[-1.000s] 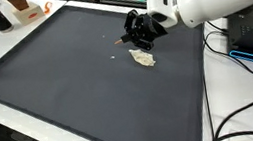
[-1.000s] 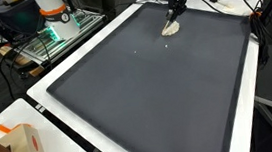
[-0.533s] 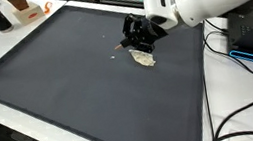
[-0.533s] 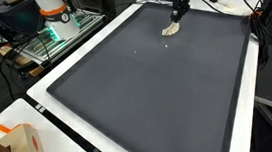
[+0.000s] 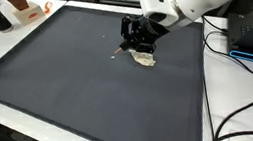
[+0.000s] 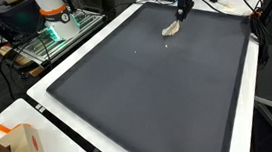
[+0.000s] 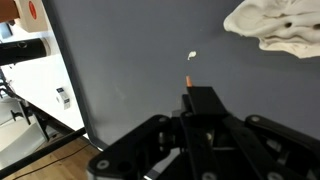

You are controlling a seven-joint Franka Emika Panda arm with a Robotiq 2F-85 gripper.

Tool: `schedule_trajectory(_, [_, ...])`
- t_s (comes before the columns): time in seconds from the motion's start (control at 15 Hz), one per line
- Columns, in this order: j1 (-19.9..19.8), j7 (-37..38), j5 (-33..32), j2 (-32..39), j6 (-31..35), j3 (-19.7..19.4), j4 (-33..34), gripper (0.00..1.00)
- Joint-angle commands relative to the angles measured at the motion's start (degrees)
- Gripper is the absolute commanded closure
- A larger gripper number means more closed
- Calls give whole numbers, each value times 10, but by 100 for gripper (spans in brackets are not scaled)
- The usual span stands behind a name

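Gripper (image 5: 138,38) is hovering low over the far part of the dark mat (image 5: 69,89). The crumpled cloth (image 5: 145,59) is lying flat on the mat just beside it, at 6 o'clock from the gripper in an exterior view and at 7 o'clock (image 6: 172,27) in an exterior view. Contact between the two cannot be confirmed from outside.

Edges: the mat's side edge is running near the cloth at 3 o'clock, with the white table border (image 5: 209,80) showing past it and cables (image 5: 236,115) trailing beyond at 4 o'clock. In an exterior view the mat's far edge is sitting close behind the gripper (image 6: 181,1) at 12 o'clock. Open room is lying toward 7 and 8 o'clock, where the mat is stretching wide.

View differences: the wrist view is showing the cloth (image 7: 275,25) at 1 o'clock, apart from the gripper (image 7: 195,125). It is also showing a white speck (image 7: 193,57) and a small orange-red bit (image 7: 190,80) just ahead of the black finger; that bit is being held. An exterior view is showing an orange-and-white carton (image 6: 22,147) standing off the mat at 7 o'clock.

End effector: the jaw spacing is narrow.
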Motion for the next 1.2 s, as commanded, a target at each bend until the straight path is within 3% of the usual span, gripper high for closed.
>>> schedule_trajectory(0.0, [-12, -25, 29, -27, 19, 4, -24, 97])
schedule_trajectory(1.13, [-50, -154, 174, -123, 123, 4, -97, 97])
